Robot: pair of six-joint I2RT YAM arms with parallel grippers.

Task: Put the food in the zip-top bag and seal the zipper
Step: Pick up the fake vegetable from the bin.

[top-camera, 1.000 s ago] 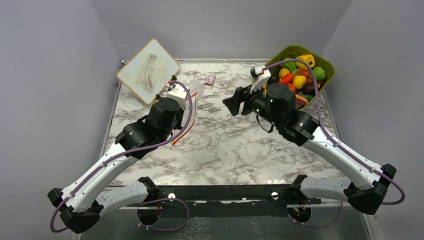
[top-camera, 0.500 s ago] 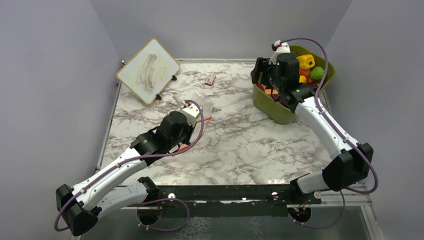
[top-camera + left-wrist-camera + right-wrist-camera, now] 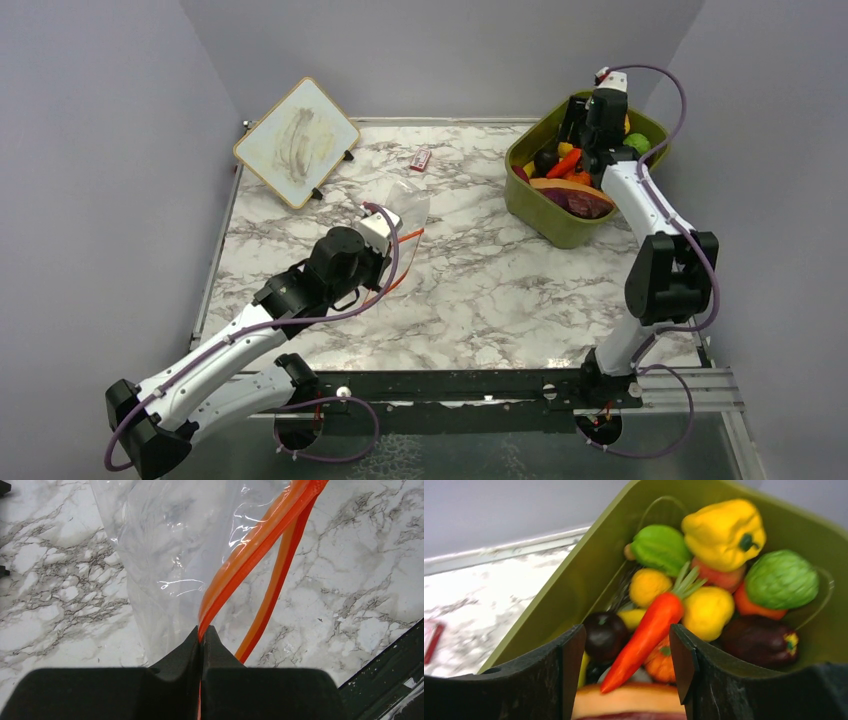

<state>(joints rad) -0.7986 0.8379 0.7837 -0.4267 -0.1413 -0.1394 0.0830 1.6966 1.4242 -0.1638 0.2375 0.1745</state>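
The zip-top bag (image 3: 165, 555) hangs clear and floppy over the marble, left of the table's middle (image 3: 405, 200). My left gripper (image 3: 202, 632) is shut on one side of its orange-red zipper (image 3: 250, 555); the other side loops free, so the mouth gapes. From above, the left gripper (image 3: 392, 232) sits at the bag's near edge. The food (image 3: 572, 160) lies piled in the olive-green tub (image 3: 555, 228). My right gripper (image 3: 626, 635) hovers open over an orange carrot (image 3: 649, 630), with a dark purple fruit (image 3: 605, 632) beside it. It holds nothing. From above, the right gripper (image 3: 578, 135) is inside the tub's far half.
A yellow pepper (image 3: 724, 530) and green pieces (image 3: 781, 577) lie farther back in the tub. A small red-white packet (image 3: 420, 159) lies on the marble at the back. A propped whiteboard (image 3: 296, 140) stands at the back left corner.
The right arm has swung from the table's middle back over the tub and now points down into the food. The left gripper carried the bag nearer and to the right.
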